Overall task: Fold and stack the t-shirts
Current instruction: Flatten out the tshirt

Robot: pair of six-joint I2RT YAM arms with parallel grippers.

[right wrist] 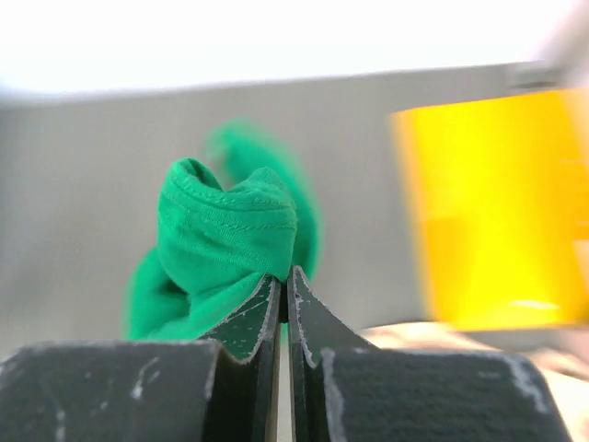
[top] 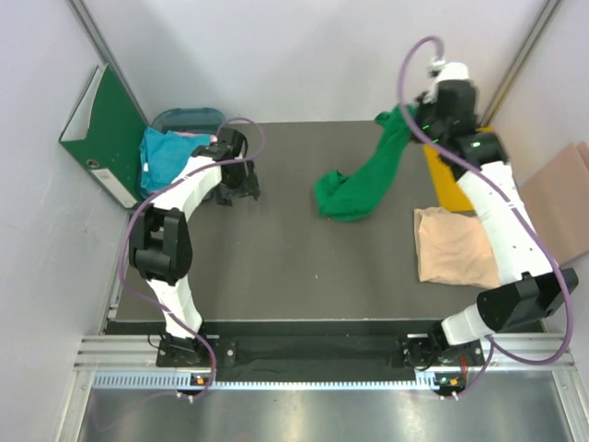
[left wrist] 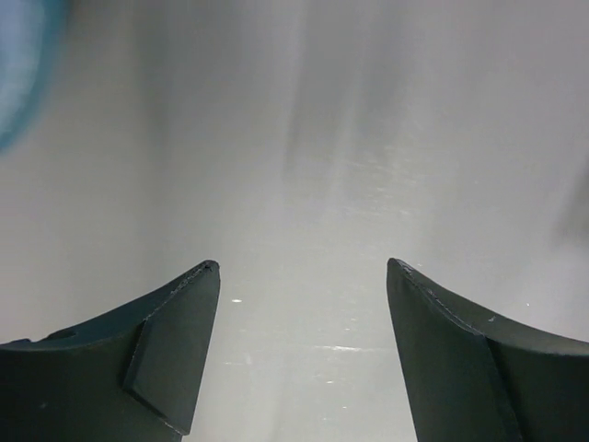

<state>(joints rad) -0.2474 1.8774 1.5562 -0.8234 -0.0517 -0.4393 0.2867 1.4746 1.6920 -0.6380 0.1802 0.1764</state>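
My right gripper (top: 411, 117) is shut on a fold of the bright green t-shirt (top: 361, 180) and holds that end lifted at the table's far right; the rest trails down to a bunched heap mid-table. In the right wrist view the green cloth (right wrist: 225, 226) sits pinched between the closed fingertips (right wrist: 285, 273). A beige-peach t-shirt (top: 451, 244) lies folded flat at the right. A teal-blue t-shirt (top: 166, 155) with a bit of pink (top: 195, 140) lies in a bin at the far left. My left gripper (top: 237, 193) is open and empty over bare table (left wrist: 304, 267).
A green ring binder (top: 103, 133) leans against the left wall. A yellow folder (top: 444, 180) lies at the far right under my right arm, also in the right wrist view (right wrist: 492, 203). A brown sheet (top: 566, 198) lies off the table's right edge.
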